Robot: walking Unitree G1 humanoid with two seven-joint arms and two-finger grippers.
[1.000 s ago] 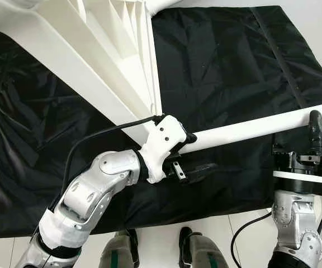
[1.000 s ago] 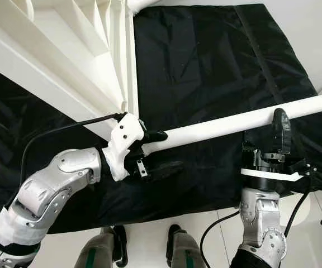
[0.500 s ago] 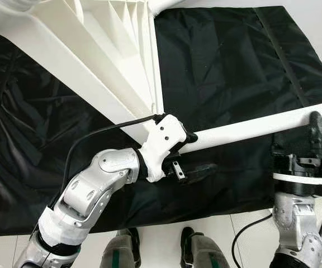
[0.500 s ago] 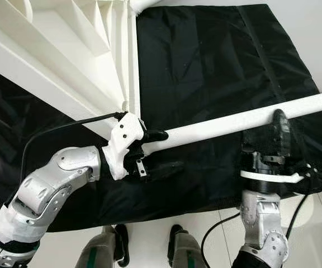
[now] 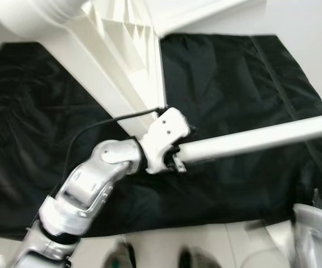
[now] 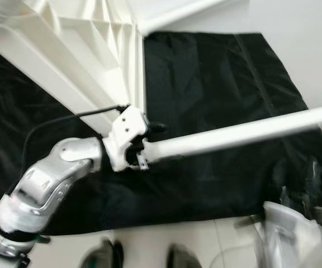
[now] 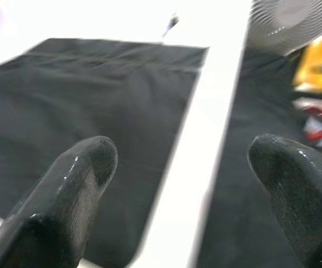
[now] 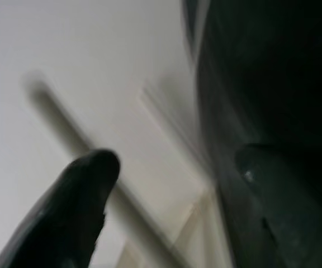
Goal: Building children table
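Black cloth point(image 5: 245, 100) covers the work table point(image 5: 312, 33), and the white children's table top point(image 5: 116, 61) stands on its edge on it, ribbed underside facing right. White table leg point(image 5: 261, 137) runs from the table top's near corner out toward the robot's right, roughly level above the cloth. Left gripper point(image 5: 175, 159) is at the leg's inner end, right beside that corner; in the left wrist view its fingers point(image 7: 71, 190) sit apart with the leg running between them — straddling it, but a firm clamp can't be confirmed. Right gripper point(image 8: 172, 184) hangs low, away from the leg; its wrist view shows two fingers apart with nothing between them, so jaws open.

Judgement: leg not yet seated in the table top. Risk — the leg's far end looks unsupported, so with a loose one-end hold it could droop, twist, or slip onto the cloth. Head views are blurred, so socket alignment can't be checked.
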